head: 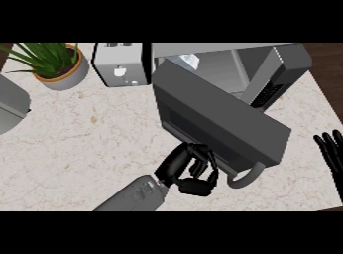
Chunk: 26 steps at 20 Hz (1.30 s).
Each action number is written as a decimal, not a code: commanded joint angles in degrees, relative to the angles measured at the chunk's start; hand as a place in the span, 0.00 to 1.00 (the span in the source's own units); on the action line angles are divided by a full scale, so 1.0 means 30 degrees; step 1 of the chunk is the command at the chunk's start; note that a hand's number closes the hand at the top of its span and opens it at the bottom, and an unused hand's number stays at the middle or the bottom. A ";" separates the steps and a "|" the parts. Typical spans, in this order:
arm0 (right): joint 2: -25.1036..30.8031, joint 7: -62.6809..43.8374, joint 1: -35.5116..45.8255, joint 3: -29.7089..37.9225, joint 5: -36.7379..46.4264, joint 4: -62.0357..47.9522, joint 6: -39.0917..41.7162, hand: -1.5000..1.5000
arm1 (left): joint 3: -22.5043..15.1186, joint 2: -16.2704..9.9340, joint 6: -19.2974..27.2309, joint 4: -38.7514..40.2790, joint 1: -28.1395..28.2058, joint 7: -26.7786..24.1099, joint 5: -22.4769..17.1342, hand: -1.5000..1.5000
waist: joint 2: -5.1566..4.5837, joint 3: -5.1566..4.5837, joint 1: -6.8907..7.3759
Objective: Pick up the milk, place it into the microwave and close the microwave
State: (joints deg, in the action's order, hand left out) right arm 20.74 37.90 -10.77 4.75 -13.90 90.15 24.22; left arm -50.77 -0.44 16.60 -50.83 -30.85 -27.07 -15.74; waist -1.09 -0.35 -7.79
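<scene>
The grey microwave (277, 64) stands at the back right of the counter, and its door (218, 119) hangs partly open, swung out toward me. Inside, at the back left of the cavity, a pale carton that looks like the milk (191, 60) shows past the door's top edge. My left hand (189, 171) is at the door's outer face near its lower edge, fingers curled and holding nothing, just left of the curved door handle (248, 176). My right hand (340, 156) rests open at the right edge, fingers up.
A white toaster (122, 64) stands left of the microwave, and a potted plant (57, 64) sits at the back left. A grey rounded appliance (0, 106) fills the left edge. The marble counter (79, 149) ends at its right edge beside the microwave.
</scene>
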 commanded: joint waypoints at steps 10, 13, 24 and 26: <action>0.2218 -0.1878 0.0597 0.0338 -0.1689 0.2329 0.1982 0.00 | -0.0351 0.0141 0.4752 -0.0870 -0.2102 -0.1207 -0.5357 1.00 | -0.0311 -0.0033 -0.1307; 0.2662 -0.2430 0.0927 0.0770 -0.1849 0.2756 0.1701 0.00 | -0.0353 0.0144 0.6072 -0.0981 -0.2759 -0.1040 -0.6267 1.00 | -0.0319 -0.0041 -0.1704; 0.5508 -0.2197 0.3502 0.3582 0.0656 0.3972 0.0006 1.00 | 0.0710 0.0147 0.8154 0.0841 -0.5154 -0.0166 -0.9105 0.00 | -0.0664 -0.0074 -0.2727; 0.5818 -0.2134 0.3704 0.3950 0.0898 0.3815 -0.0173 1.00 | 0.1223 0.0147 0.8502 0.0690 -0.5563 -0.0397 -0.9855 0.00 | -0.0748 -0.0047 -0.2792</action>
State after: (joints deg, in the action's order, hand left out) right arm 35.00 31.00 -1.94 13.69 -14.54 100.86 25.49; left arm -50.22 0.01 39.77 -49.30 -44.93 -27.81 -42.07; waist -3.04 -0.46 -15.59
